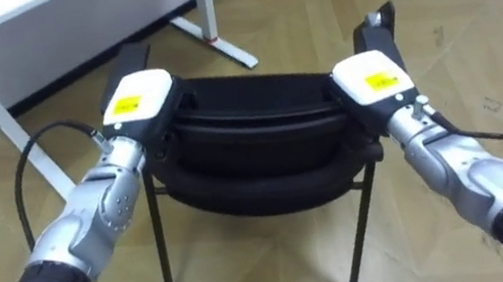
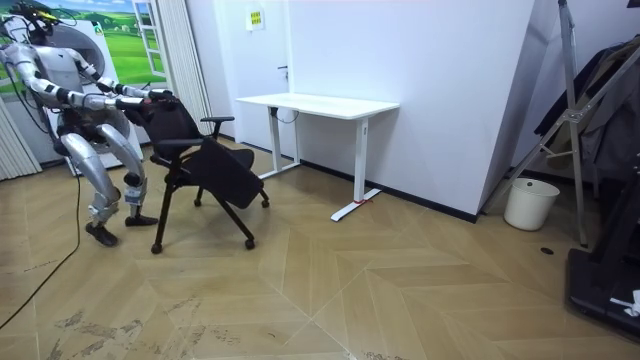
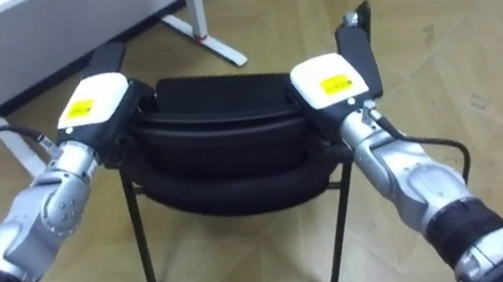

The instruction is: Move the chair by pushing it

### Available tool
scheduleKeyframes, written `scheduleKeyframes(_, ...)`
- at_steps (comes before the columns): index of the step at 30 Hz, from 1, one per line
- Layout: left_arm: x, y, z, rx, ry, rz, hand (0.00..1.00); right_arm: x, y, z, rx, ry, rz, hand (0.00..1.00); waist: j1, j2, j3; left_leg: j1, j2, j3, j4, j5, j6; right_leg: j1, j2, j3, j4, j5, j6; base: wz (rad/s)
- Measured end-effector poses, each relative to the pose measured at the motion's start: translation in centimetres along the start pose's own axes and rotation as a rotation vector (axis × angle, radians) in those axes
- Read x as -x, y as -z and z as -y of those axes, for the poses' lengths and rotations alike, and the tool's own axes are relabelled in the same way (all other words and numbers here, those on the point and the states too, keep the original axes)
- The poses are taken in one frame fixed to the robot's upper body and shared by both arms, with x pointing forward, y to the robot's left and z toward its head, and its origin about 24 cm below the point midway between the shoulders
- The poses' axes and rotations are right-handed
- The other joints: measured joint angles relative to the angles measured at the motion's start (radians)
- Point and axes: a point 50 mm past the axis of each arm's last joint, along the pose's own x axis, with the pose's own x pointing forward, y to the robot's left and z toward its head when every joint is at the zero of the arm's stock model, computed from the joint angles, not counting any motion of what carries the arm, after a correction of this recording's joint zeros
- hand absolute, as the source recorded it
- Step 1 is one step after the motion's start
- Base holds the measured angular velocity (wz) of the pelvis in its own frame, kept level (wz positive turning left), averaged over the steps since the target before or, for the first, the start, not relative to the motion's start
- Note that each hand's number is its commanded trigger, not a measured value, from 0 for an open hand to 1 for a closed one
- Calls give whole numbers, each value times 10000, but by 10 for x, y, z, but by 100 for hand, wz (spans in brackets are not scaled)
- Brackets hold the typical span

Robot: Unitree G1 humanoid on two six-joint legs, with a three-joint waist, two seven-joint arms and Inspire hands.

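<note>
left robot hand (image 1: pixel 137 100) | right robot hand (image 1: pixel 370 77) | at chair (image 1: pixel 260 129) back | grip: cannot tell

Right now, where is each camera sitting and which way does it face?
Left eye view: on the head, looking down at the chair back; both forearms, left hand and right hand at its top corners.
Right eye view: beside it, same scene.
Room view: standing in the room, facing the desk and wall; whole robot at the room view's left, behind the chair.
Shared: chair and desk.
</note>
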Motion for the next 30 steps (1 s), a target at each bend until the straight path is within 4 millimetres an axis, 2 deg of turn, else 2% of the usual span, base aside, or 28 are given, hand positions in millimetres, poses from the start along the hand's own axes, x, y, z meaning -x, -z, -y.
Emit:
scheduleKeyframes(1, 0, 0, 0, 6, 6, -3, 100, 0, 0, 0, 3, 20, 13, 100, -79, -6, -3, 28, 0, -168, 1, -49, -87, 45, 22, -8, -724, 8, 9, 72)
scheduleKeyframes(2, 0, 0, 2, 3, 66, -13, 100, -1, -2, 0, 11, 82, 60, 100, -189, -30, -2, 121, 11, -444, 1, -151, -272, 232, 130, 137, -2330, 97, 9, 72)
scheduleKeyframes(3, 1, 2, 2, 79, 110, -93, 100, -1, -4, 0, 69, 102, 129, 100, -284, -97, -41, 179, 13, -638, 46, -281, -500, 437, 141, 337, -3344, 300, -29, 72)
scheduleKeyframes(4, 2, 3, 3, 142, 124, -159, 100, -1, -4, 0, 105, 104, 171, 100, -351, -85, -92, 180, 92, -760, 144, -375, -630, 485, 145, 248, -3240, 398, -37, 68)
scheduleKeyframes(5, 3, 5, 4, 175, 168, -269, 100, -1, -4, 0, 186, 103, 192, 100, -337, -139, -184, 171, 397, -787, 306, -534, -917, 568, 425, 102, -2996, 259, -296, 58)
scheduleKeyframes(6, 3, 4, 6, 259, 183, -295, 100, -2, -3, 0, 221, 71, 160, 100, -319, -8, -269, 287, 833, -728, 292, -630, -1181, 687, 661, -83, -2827, 81, -608, 41)
scheduleKeyframes(7, 3, 5, 7, 279, 216, -327, 100, -2, -3, 0, 245, 54, 164, 100, -205, -14, -265, 405, 1030, -665, 234, -654, -1273, 732, 791, -108, -2731, -23, -785, 8)
scheduleKeyframes(9, 3, 2, 8, 425, 121, -319, 100, -3, -2, 2, 324, 89, 203, 100, 173, 74, -290, 723, 1588, -623, 118, -744, -1532, 891, 1105, -402, -2364, -541, -1239, -3)
scheduleKeyframes(10, 3, 3, 7, 441, 78, -343, 100, -4, -3, 4, 358, 108, 228, 100, 193, 45, -291, 736, 1662, -610, 198, -725, -1537, 912, 1166, -415, -2254, -690, -1282, 26)
scheduleKeyframes(11, 3, 3, 6, 444, -12, -351, 100, -6, -3, 6, 370, 141, 238, 100, 163, -28, -266, 605, 1782, -527, 777, -499, -1353, 981, 1203, -509, -2016, -996, -1416, 37)
scheduleKeyframes(12, 2, 2, 6, 423, -25, -349, 100, -6, -3, 5, 372, 96, 211, 100, 199, -112, -203, 185, 1862, -445, 1808, 102, -1013, 1120, 1202, -597, -1834, -1280, -1519, 33)
scheduleKeyframes(13, 3, 3, 7, 422, -22, -374, 100, -7, -3, 5, 351, 46, 226, 100, 219, -153, -181, -85, 1878, -449, 2396, 559, -925, 1220, 1206, -619, -1760, -1403, -1572, 22)
scheduleKeyframes(14, 4, 4, 11, 411, 45, -448, 100, -6, -3, 2, 344, -62, 249, 100, 248, -182, -163, -768, 1933, -483, 3622, 1688, -738, 1494, 1205, -765, -1670, -1626, -1638, 23)
scheduleKeyframes(15, 5, 4, 13, 414, 78, -459, 100, -5, -2, 1, 302, -135, 255, 100, 271, -226, -152, -1502, 1889, -524, 4825, 3122, -617, 1636, 1157, -880, -1492, -1866, -1772, 26)
scheduleKeyframes(16, 5, 3, 13, 429, 71, -437, 100, -5, -2, 1, 258, -148, 243, 100, 326, -275, -148, -1862, 1802, -488, 5409, 3781, -701, 1680, 1114, -897, -1341, -1969, -1904, 23)
scheduleKeyframes(17, 4, 1, 14, 457, 34, -383, 100, -5, 1, 1, 196, -177, 205, 100, 420, -417, -83, -2543, 1521, -334, 6655, 4465, -621, 1795, 863, -1023, -1041, -2214, -2069, 11)
scheduleKeyframes(18, 3, -1, 13, 410, -48, -326, 100, -4, 4, 1, 139, -225, 185, 100, 476, -536, -41, -3278, 1254, -55, 8087, 4468, -552, 1901, 724, -1102, -881, -2373, -2196, 14)
scheduleKeyframes(19, 3, -1, 13, 392, -85, -294, 100, -5, 4, 1, 122, -251, 182, 100, 479, -585, -8, -3689, 1128, 85, 8718, 4405, -503, 1986, 652, -1192, -877, -2417, -2227, 24)
scheduleKeyframes(20, 2, -2, 13, 297, -122, -261, 100, -5, 5, 0, 76, -294, 173, 100, 438, -784, 142, -4436, 875, 493, 9650, 4219, -290, 2187, 446, -1294, -928, -2456, -2223, 40)
scheduleKeyframes(21, 2, -3, 14, 272, -131, -293, 100, -5, 5, -1, 69, -341, 168, 100, 344, -993, 254, -5061, 659, 797, 10086, 4009, -193, 2407, 220, -1459, -1107, -2436, -2155, 44)
scheduleKeyframes(22, 3, -3, 15, 247, -109, -323, 100, -5, 5, -2, 54, -359, 187, 100, 230, -912, 272, -5342, 569, 928, 10106, 3891, -168, 2521, 101, -1538, -1229, -2433, -2121, 47)
scheduleKeyframes(23, 5, -1, 18, 254, -15, -400, 100, -4, 5, -3, 111, -391, 256, 100, 116, -1010, 299, -5793, 580, 1145, 9927, 3737, -218, 2694, 28, -1663, -1459, -2378, -2019, 32)
scheduleKeyframes(25, 5, -1, 20, 360, 23, -431, 100, -4, 6, -2, 222, -415, 355, 100, 84, -932, 276, -6147, 726, 1404, 9304, 3618, -196, 2801, -14, -1710, -1577, -2370, -1992, 15)
scheduleKeyframes(26, 6, -2, 23, 450, 52, -468, 100, -4, 7, -3, 280, -450, 348, 100, 33, -887, 306, -6153, 759, 1492, 8491, 3617, -194, 2849, -23, -1782, -1581, -2424, -1947, 14)
scheduleKeyframes(27, 4, -4, 23, 489, 35, -459, 100, -3, 9, -3, 325, -440, 329, 100, 27, -816, 286, -5955, 769, 1551, 7237, 3617, -195, 2818, -12, -1843, -1548, -2515, -1890, 13)
scheduleKeyframes(28, 4, -5, 23, 511, 17, -455, 100, -3, 10, -3, 339, -413, 307, 100, 27, -758, 261, -5808, 768, 1562, 6571, 3618, -198, 2804, 13, -1860, -1534, -2580, -1806, 10)
scheduleKeyframes(29, 3, -7, 23, 544, -22, -443, 100, -3, 12, -1, 360, -333, 252, 100, 11, -655, 218, -5378, 718, 1580, 5163, 3634, -224, 2796, 89, -1937, -1533, -2671, -1692, 7)
scheduleKeyframes(30, 3, -8, 24, 573, -58, -435, 100, -2, 13, -1, 388, -281, 227, 100, 14, -563, 191, -4765, 694, 1606, 3776, 3641, -233, 2840, 159, -2004, -1534, -2717, -1661, 7)
